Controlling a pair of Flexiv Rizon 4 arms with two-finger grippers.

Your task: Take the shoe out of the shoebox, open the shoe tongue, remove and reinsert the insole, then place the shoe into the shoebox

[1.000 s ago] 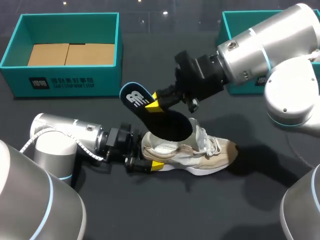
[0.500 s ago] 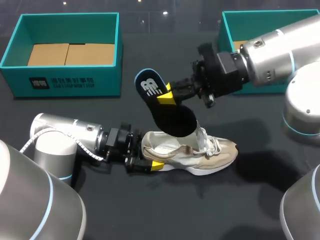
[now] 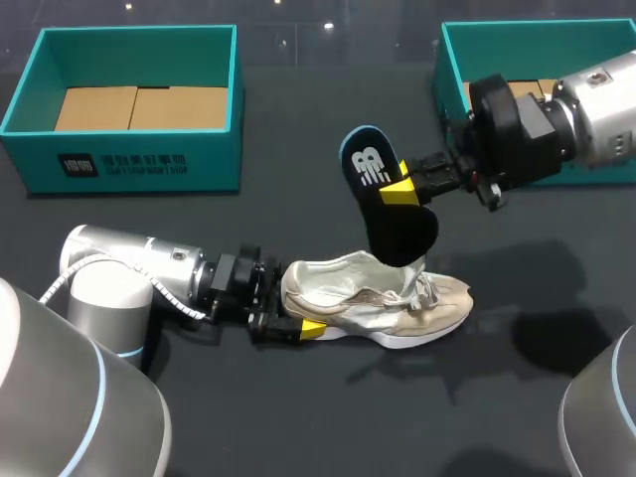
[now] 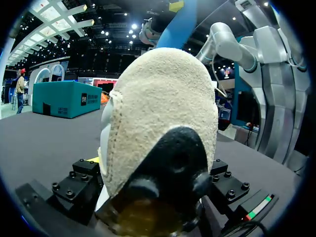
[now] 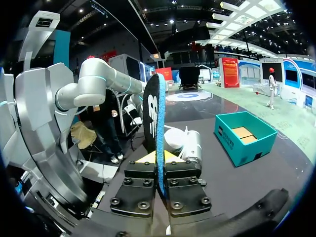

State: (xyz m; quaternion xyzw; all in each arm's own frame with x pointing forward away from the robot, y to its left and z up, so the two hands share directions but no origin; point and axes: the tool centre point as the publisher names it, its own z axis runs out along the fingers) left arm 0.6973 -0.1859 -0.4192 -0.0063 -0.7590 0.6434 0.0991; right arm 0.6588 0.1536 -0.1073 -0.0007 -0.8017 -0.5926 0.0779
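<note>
Between the right jaws, pinched thin near its heel end, the insole (image 3: 399, 231) hangs toe-down just over the shoe (image 3: 373, 298), whose heel the left jaws clamp on the counter (image 3: 298, 417). Such a narrow pinch could let it swivel and jam crooked on reinsertion.

In the left wrist view, the cream mesh shoe (image 4: 163, 113) hid the fingertips of the left gripper (image 3: 298, 318); the right arm (image 3: 586, 129) part-covered 1 teal cardboard shoebox (image 3: 447, 55).

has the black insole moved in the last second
Yes. The black foam insole in the right gripper has swung from over the beige mesh shoe's heel toward the right teal cardboard shoebox.
</note>
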